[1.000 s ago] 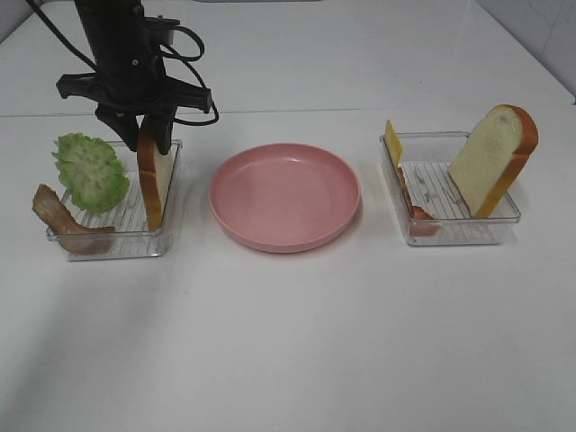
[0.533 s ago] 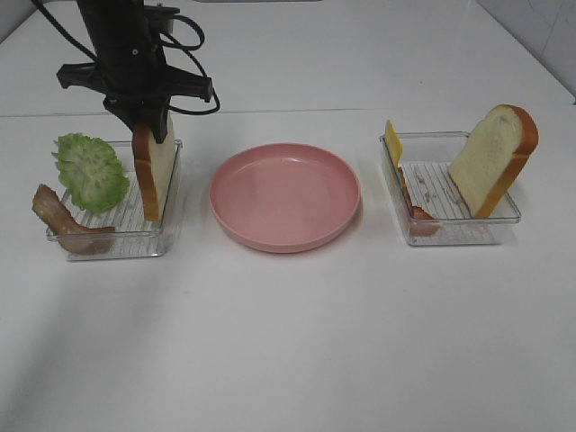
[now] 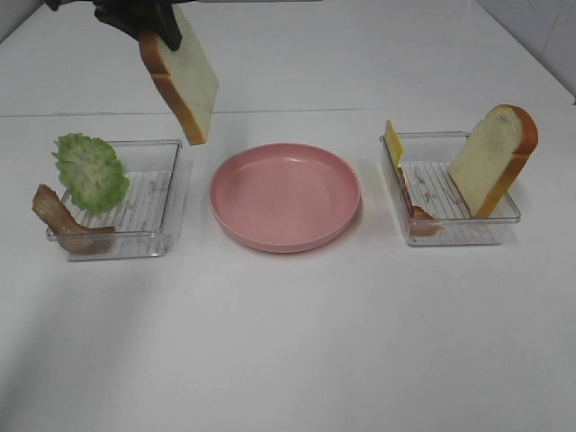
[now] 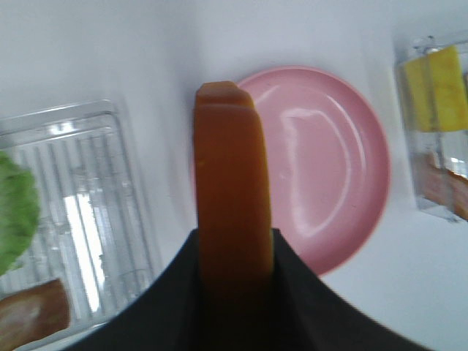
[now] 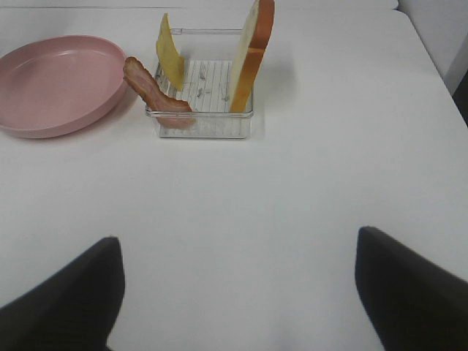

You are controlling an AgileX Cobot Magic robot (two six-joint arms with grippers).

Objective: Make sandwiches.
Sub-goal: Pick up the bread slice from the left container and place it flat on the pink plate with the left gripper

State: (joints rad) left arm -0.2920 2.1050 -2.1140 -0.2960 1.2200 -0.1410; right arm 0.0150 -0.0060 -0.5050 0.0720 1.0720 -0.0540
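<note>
My left gripper [image 3: 160,27] is shut on a white bread slice [image 3: 184,81] and holds it tilted in the air, over the table between the left tray and the pink plate. In the left wrist view its orange-brown crust [image 4: 230,183] stands between the dark fingers [image 4: 168,300]. Lettuce [image 3: 90,171] and a bacon strip [image 3: 63,220] lie in the left tray [image 3: 171,211]. The second bread slice [image 3: 495,157], cheese [image 3: 393,144] and bacon [image 3: 418,216] stand in the right tray [image 3: 504,225]. My right gripper [image 5: 238,292] is open and empty, well short of that tray [image 5: 205,124].
The pink plate [image 3: 285,193] sits between the two clear trays, with nothing on it. It also shows in the left wrist view [image 4: 329,168] and the right wrist view [image 5: 51,84]. White table lies in front of the trays.
My left gripper has lifted the bread slice up out of the left tray and moved it slightly right; the slice now hangs tilted. Nothing else has moved.
</note>
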